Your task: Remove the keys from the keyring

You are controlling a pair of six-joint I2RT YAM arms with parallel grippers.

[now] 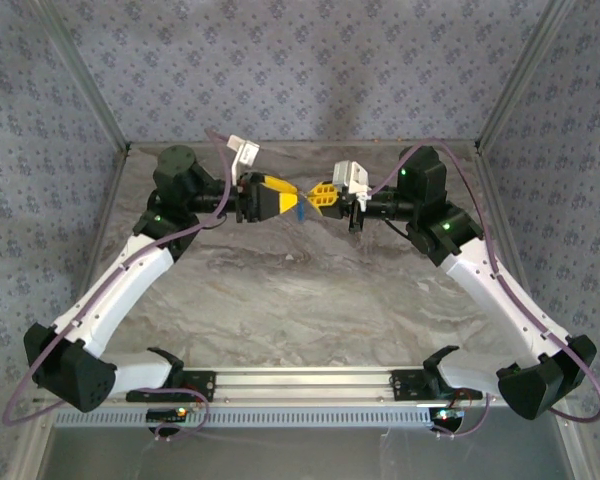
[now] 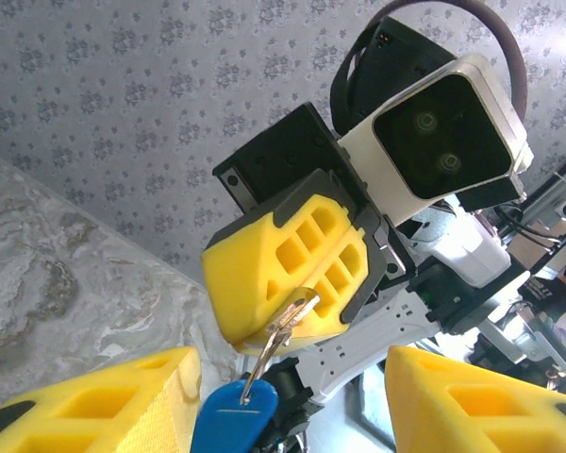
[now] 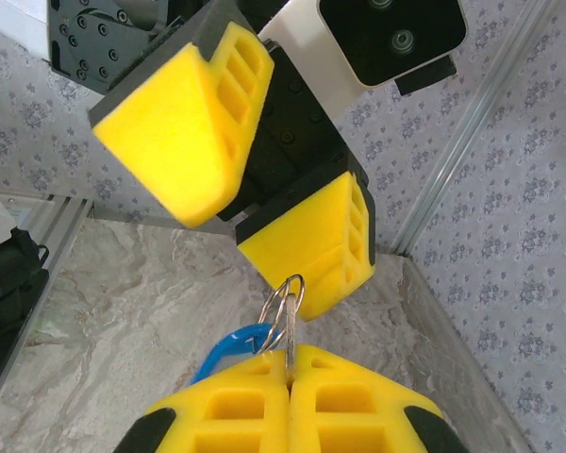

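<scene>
1. Seen from above, both arms reach in over the marbled tabletop (image 1: 300, 300). They meet tip to tip in mid-air near its far edge, the left fingers (image 1: 278, 193) facing the right fingers (image 1: 325, 196).
2. The right fingers are pressed together, pad against pad, with a metal key pinched in the seam between them. In the right wrist view most of the ring's loop sticks out past their tips.
3. The left fingers stand apart and grip nothing. In the left wrist view one yellow pad sits low on the left and the other low on the right, with a wide gap between.
4. A small bright-blue tag hangs from the ring just below the right fingers. It sits in that gap, close beside the left-hand pad. Whether it touches the pad cannot be told.
5. In the right wrist view the blue shows as a curved piece left of the ring, just above the closed fingers.
6. In that same view the ring's top overlaps the edge of the lower left finger. Touching or just in front cannot be told.
7. From above, the tag is a blue speck between the two sets of fingers, well clear of the tabletop.
8. Other keys cannot be made out.
9. Patterned grey-blue walls (image 1: 300, 70) close in the tabletop at the back and sides.
</scene>
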